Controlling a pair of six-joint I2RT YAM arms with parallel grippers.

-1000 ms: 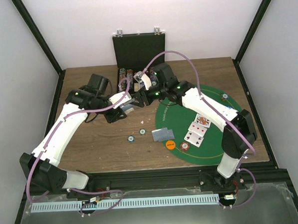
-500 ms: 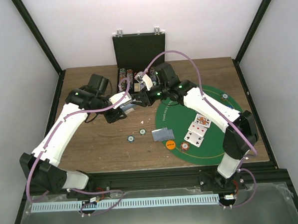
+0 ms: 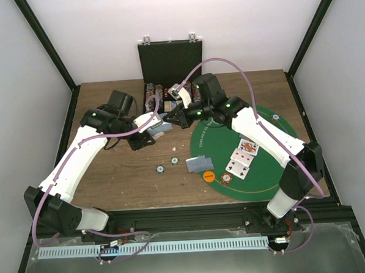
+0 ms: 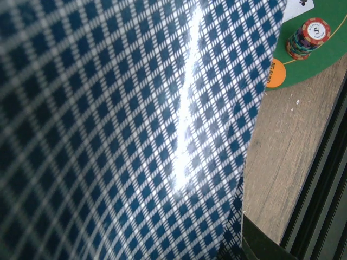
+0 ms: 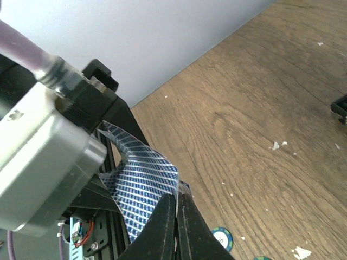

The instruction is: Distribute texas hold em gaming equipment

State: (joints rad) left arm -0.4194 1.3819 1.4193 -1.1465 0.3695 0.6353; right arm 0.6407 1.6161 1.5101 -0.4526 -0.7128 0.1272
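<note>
My left gripper (image 3: 150, 131) hovers over the wooden table, shut on a deck of grey-blue-backed playing cards (image 3: 157, 128). The checkered back of one card (image 4: 135, 124) fills the left wrist view and hides the left jaws. My right gripper (image 3: 168, 120) meets the deck from the right; its jaws are shut on the edge of the top card (image 5: 142, 181), which bends upward. On the table lie two teal chips (image 3: 161, 169), a small card pile (image 3: 199, 164), an orange disc (image 3: 208, 177), a red chip stack (image 3: 226, 179) and face-up cards (image 3: 243, 156).
The black hinged case (image 3: 170, 60) stands open at the back with chip rows (image 3: 153, 94) in it. The round green mat (image 3: 267, 181) covers the right side, with a small blue disc (image 3: 276, 117) on its far edge. Cables loop above both wrists.
The right gripper has closed from open onto the top card's edge. The right arm's elbow and forearm have shifted right. The left arm has held still with the deck.
</note>
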